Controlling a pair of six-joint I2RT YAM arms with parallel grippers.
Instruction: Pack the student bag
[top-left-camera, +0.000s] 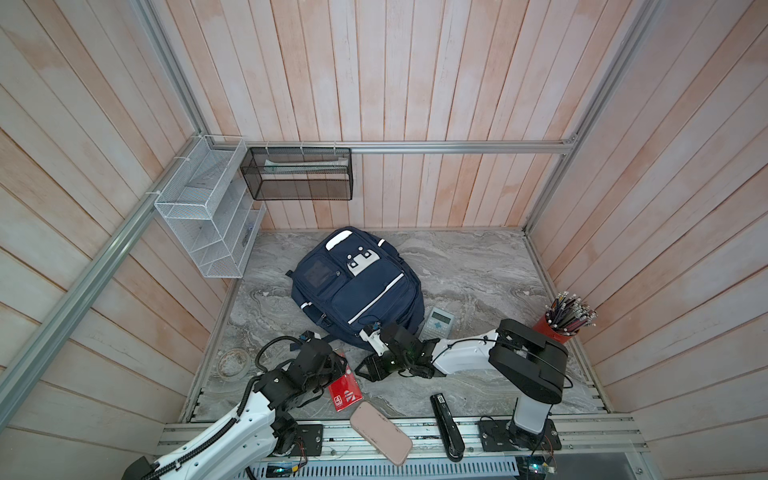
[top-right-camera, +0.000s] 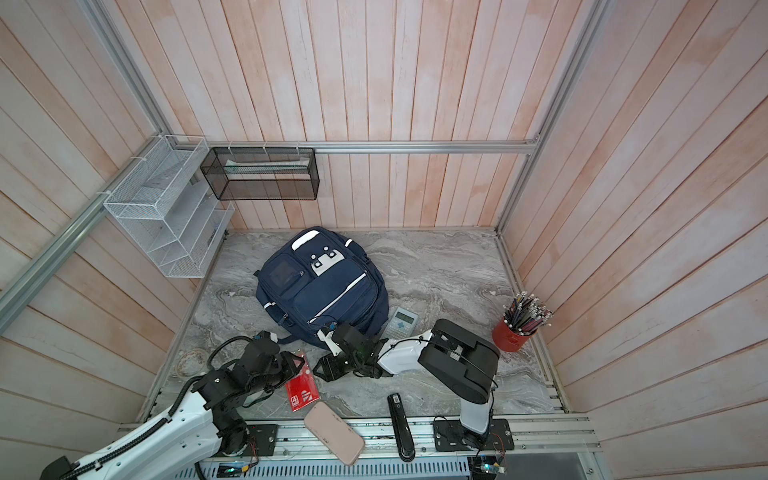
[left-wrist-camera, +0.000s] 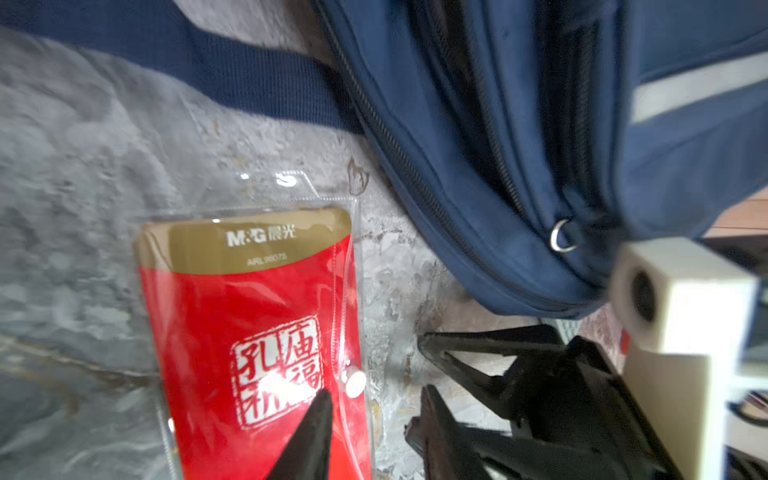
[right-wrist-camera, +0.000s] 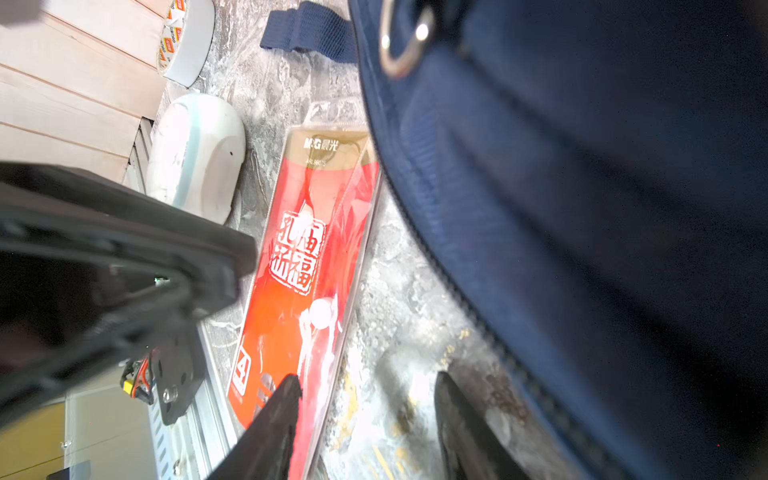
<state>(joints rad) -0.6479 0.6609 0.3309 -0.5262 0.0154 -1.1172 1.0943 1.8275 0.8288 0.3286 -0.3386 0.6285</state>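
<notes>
Bright, even overhead light with soft shadows. Top views sharp, walls bowed at edges. Wrist views blurry; glare on red packet (left-wrist-camera: 257, 332), student bag (right-wrist-camera: 582, 208) dark, out of focus.

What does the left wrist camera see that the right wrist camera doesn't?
Only the left wrist view shows the white stripe on the student bag. Only the right wrist view shows a roll of tape and a white rounded object near the wooden wall. Both show the student bag, its metal ring, its blue strap, the red packet lying flat beside it, and the grey marble table.
</notes>
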